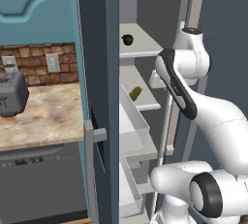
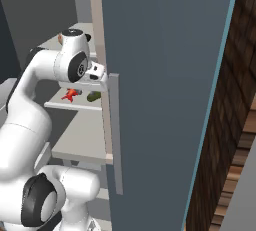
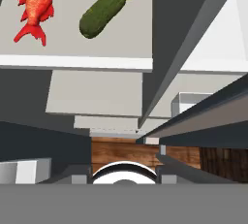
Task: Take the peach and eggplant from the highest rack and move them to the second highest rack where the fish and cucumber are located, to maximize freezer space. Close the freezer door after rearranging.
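- The eggplant sits on the top rack, up above my claw; I can't make out the peach for sure from here.
- The fish and cucumber lie side by side, apart, on the second rack, just ahead of my claw in the hand view.
- My guess: I'm at the very start, nothing's moved down yet, so this is the reach for the first pickup.
- Next move needs my hand lifted to top-rack height and pushed in over the eggplant, fingers spread before coming down.
- The claw itself: it's spread, the fingertips are wide apart. Nothing seems to be between them.
- The freezer door stands wide open right beside my wrist, closing it comes last.
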